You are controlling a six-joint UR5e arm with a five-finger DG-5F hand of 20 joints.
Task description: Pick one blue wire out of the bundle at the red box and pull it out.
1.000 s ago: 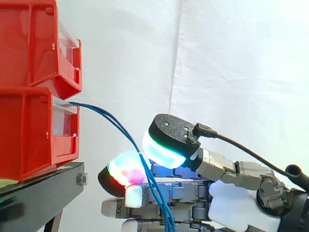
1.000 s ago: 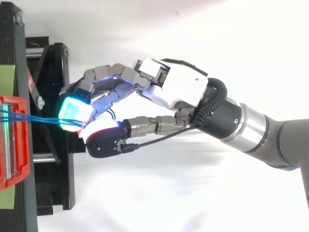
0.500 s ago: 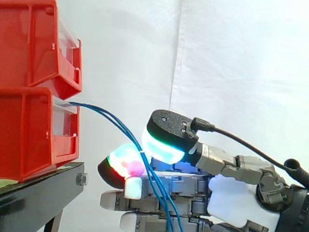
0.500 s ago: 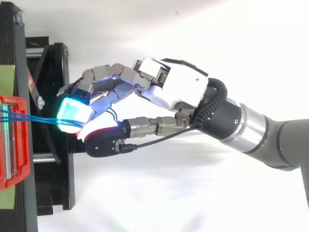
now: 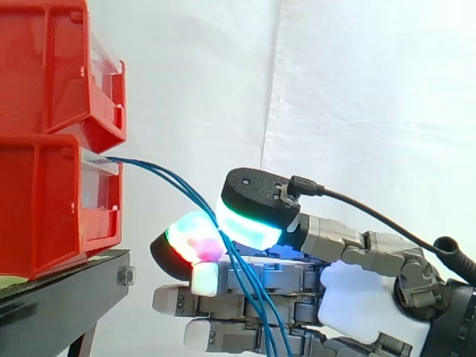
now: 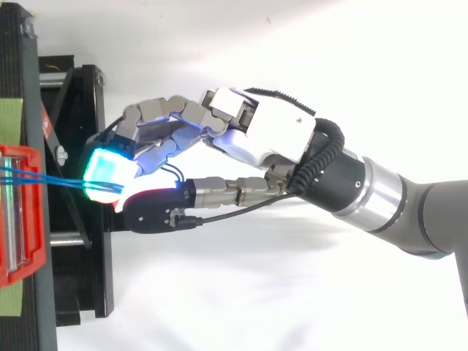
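Where its pads (image 5: 249, 223) meet, the hand (image 6: 270, 131) seemingly pinches blue wires (image 5: 178, 187) — count unclear.

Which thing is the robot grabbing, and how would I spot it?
Find the stacked red bins at left. From the lower one's front, thin blue wires arc down into the glowing fingers of the hand. Unlike the bulky red and black around them, they are slim blue strands.

Fingers (image 5: 256, 223) pinch blue wires (image 5: 195, 199) from lower red bin (image 5: 44, 201); prob. >1 wire caught.
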